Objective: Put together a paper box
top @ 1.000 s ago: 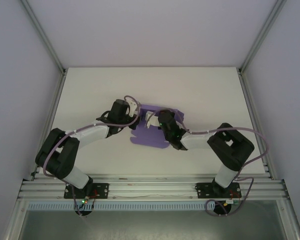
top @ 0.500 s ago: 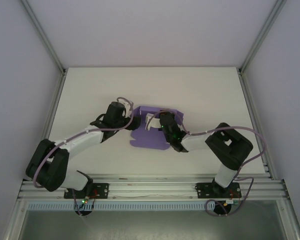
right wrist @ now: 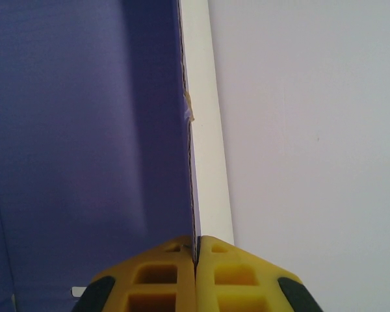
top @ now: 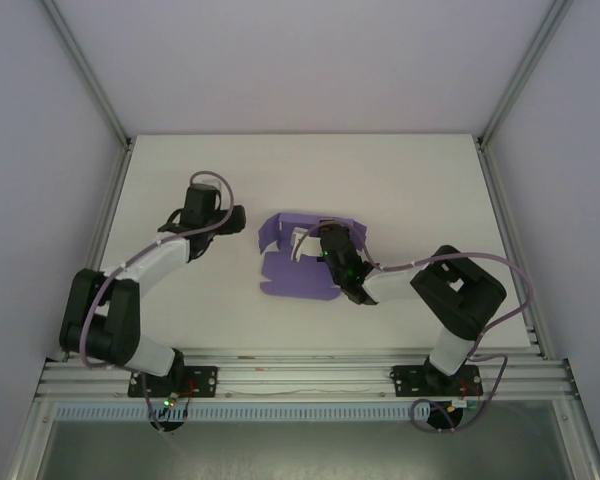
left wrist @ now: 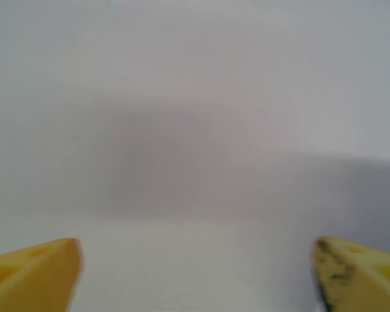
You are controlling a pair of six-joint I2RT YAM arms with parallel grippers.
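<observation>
Purple card takes centre stage: the paper box point(top: 295, 272), partly folded, lies near the middle of the white table point(top: 410, 180). Its broad panel sits flat on the near side and its far flaps are turned up. The right gripper point(top: 318, 240) reaches in from the right and is clamped on one of those raised flaps. In the right wrist view the two yellow fingertips point(right wrist: 162, 273) press together with the thin edge of the card running straight up between them, purple on the left face and light purple on the right. The left gripper point(top: 230, 218) hangs over bare table to the left of the box, well apart from it and holding nothing. In the left wrist view its yellow fingers point(left wrist: 32, 276) stand spread wide at either lower corner, with plain white surface between them.
</observation>
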